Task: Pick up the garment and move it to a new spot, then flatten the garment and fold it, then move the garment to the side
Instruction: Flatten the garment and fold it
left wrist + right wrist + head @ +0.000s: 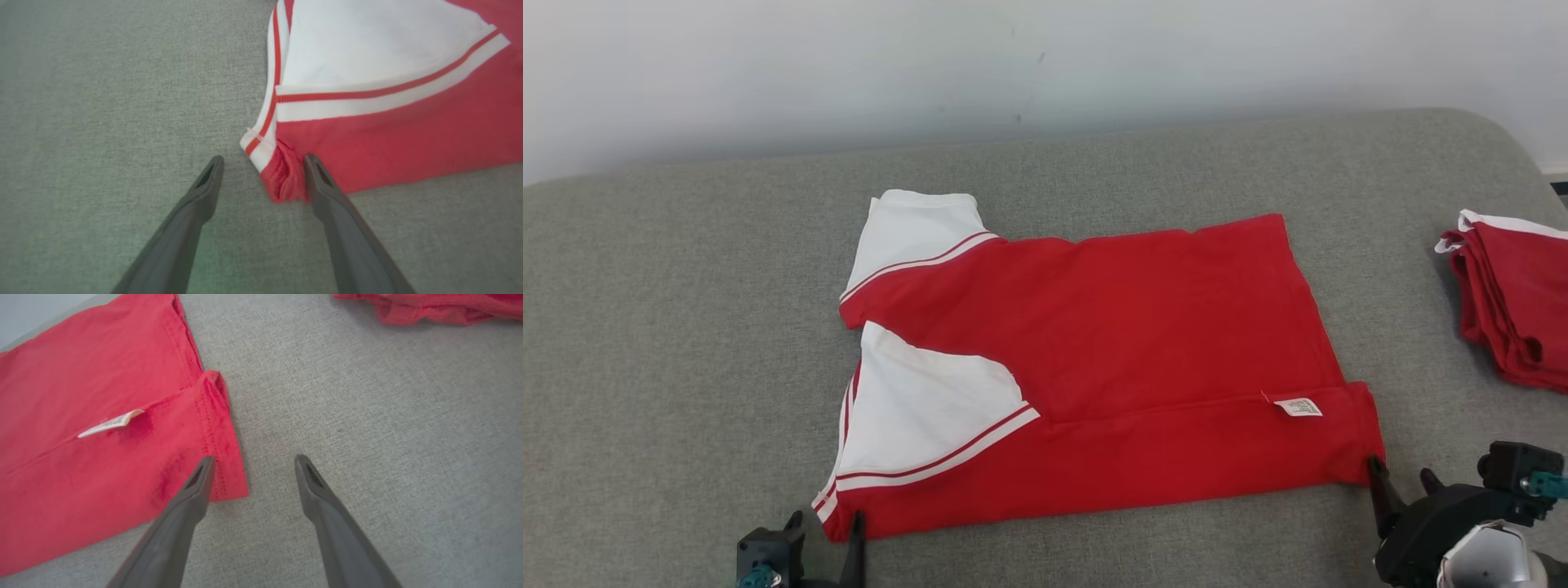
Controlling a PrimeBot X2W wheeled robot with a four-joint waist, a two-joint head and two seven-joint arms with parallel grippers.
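Observation:
The garment [1111, 343] is a red shirt with white sleeves, lying flat on the grey cushion with its near long edge folded over toward the far side; a white label [1298, 407] shows on the fold. My left gripper [825, 523] stands open at the near left corner, one finger against the bunched red corner [286, 179]. My right gripper [1401, 478] stands open at the near right corner [229, 486], its left finger over the hem and the other over bare cushion. Nothing is held.
A stack of folded red garments [1515, 302] lies at the right edge of the cushion [686, 327]. A pale wall [1013, 65] runs behind the far edge. Bare grey fabric lies left of the shirt and along the near edge.

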